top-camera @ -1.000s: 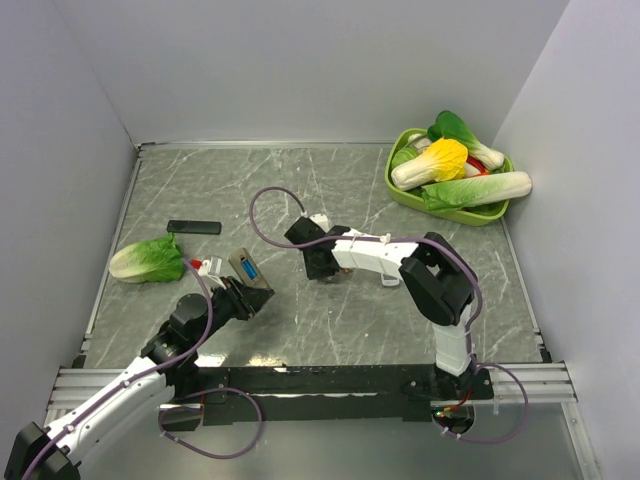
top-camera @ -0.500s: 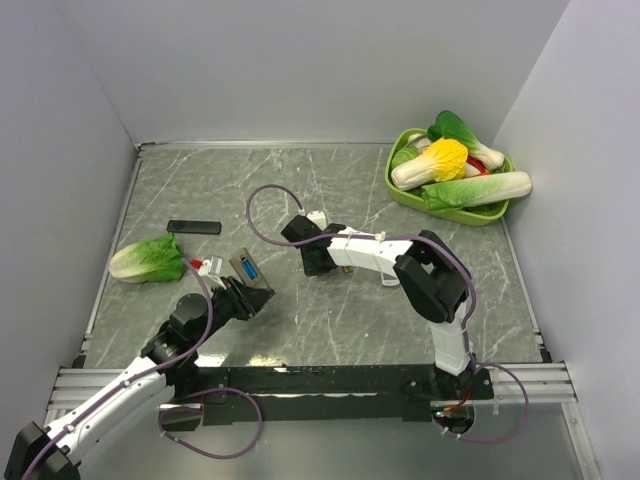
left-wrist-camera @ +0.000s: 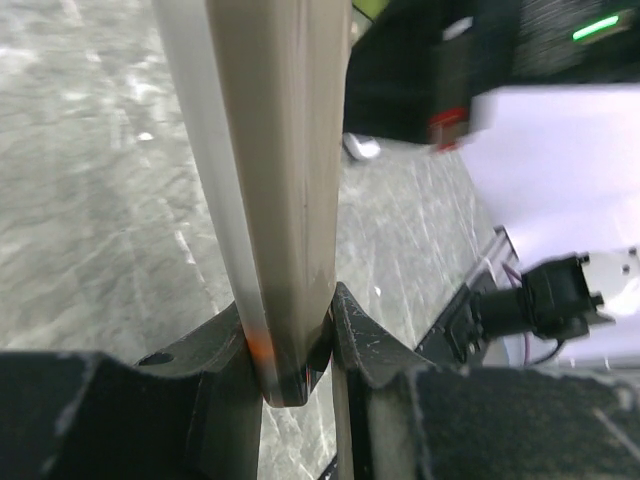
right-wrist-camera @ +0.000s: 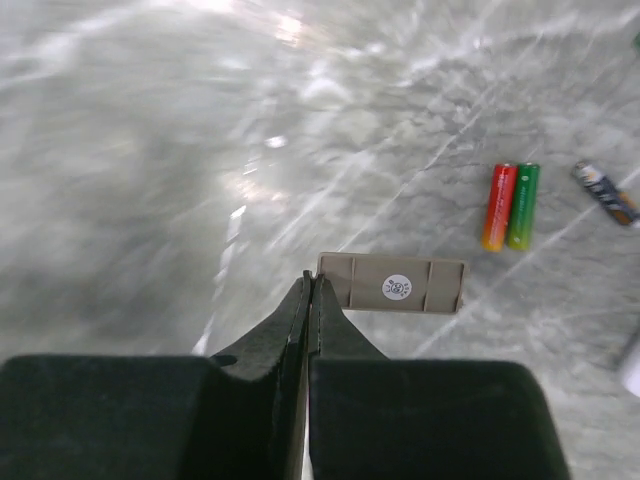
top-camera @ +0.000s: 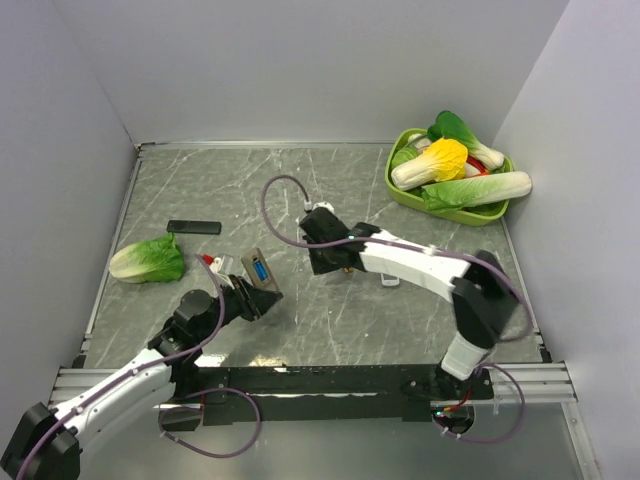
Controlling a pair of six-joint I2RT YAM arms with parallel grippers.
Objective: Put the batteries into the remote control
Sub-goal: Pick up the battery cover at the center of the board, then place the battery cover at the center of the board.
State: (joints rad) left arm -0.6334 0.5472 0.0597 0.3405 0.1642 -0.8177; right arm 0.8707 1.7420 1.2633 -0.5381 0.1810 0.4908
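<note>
Grey-beige remote control (left-wrist-camera: pixel 275 150) clamped in L hand (left-wrist-camera: pixel 290 330), recess (top-camera: pixel 259 270) up for loading. R hand (right-wrist-camera: pixel 309 292) clenched on cover (right-wrist-camera: pixel 393 283); batteries (right-wrist-camera: pixel 510 206) near.

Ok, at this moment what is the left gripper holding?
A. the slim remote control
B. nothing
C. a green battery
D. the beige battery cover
A: in the left wrist view the left gripper is clamped on the remote control, while the batteries lie on the table and the beige cover is in the right gripper.
</note>
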